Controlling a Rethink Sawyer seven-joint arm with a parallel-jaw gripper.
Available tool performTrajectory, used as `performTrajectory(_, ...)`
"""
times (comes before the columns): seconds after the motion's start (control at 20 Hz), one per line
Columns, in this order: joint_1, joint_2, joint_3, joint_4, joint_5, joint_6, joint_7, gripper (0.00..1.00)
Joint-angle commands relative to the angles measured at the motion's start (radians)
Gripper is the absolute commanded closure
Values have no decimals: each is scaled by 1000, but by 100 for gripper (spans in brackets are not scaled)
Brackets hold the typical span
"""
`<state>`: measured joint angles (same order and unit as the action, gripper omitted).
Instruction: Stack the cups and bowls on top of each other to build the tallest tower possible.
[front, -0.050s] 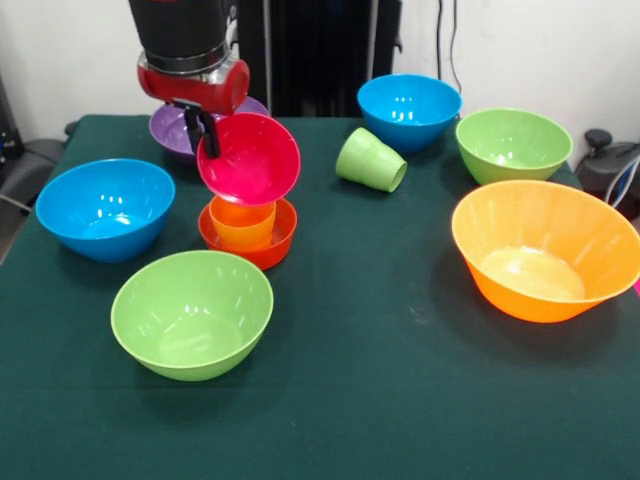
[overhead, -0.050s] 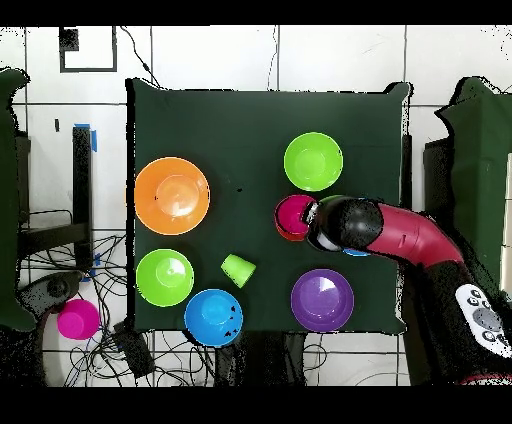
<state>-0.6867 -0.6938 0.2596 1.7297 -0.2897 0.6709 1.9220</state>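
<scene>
Gripper (front, -0.050s: 208, 135) is pinching the rim of the magenta bowl (front, -0.050s: 250, 158), fingers clamped on its left edge, so you're holding that bowl tilted, its opening facing the front camera. Your arm (front, -0.050s: 185, 45) is coming straight down from the top, red wrist collar sitting just above the fingers. From overhead the arm (overhead, -0.050s: 400, 232) is reaching in from the right side, its head covering most of one blue bowl.

Magenta bowl is hanging just above the orange cup (front, -0.050s: 241, 222), which is standing upright inside the small red-orange bowl (front, -0.050s: 270, 245); can't tell if bowl and cup are touching.

Purple bowl (front, -0.050s: 172, 128) is sitting right behind the gripper. Blue bowl (front, -0.050s: 105, 208) is lying left of the stack, light green bowl (front, -0.050s: 192, 312) in front of it. Light green cup (front, -0.050s: 371, 160) is lying tipped on its side mid-table. Second blue bowl (front, -0.050s: 409, 110) and second green bowl (front, -0.050s: 513, 144) are sitting at the far right, largest orange bowl (front, -0.050s: 545, 250) nearer the camera. All on the dark green table (front, -0.050s: 400, 400).
</scene>
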Motion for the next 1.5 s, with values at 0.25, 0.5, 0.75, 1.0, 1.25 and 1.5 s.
performTrajectory(0.25,10,82,77,-48,-39,-57,-56,100)
performTrajectory(0.5,9,82,76,-56,-39,-47,-61,100)
performTrajectory(0.75,11,83,74,-70,-39,-21,-70,100)
performTrajectory(1.0,14,84,76,-98,-45,24,-99,100)
performTrajectory(1.25,21,101,81,-150,-44,62,-117,100)
performTrajectory(1.5,27,109,81,-185,-49,90,-137,100)
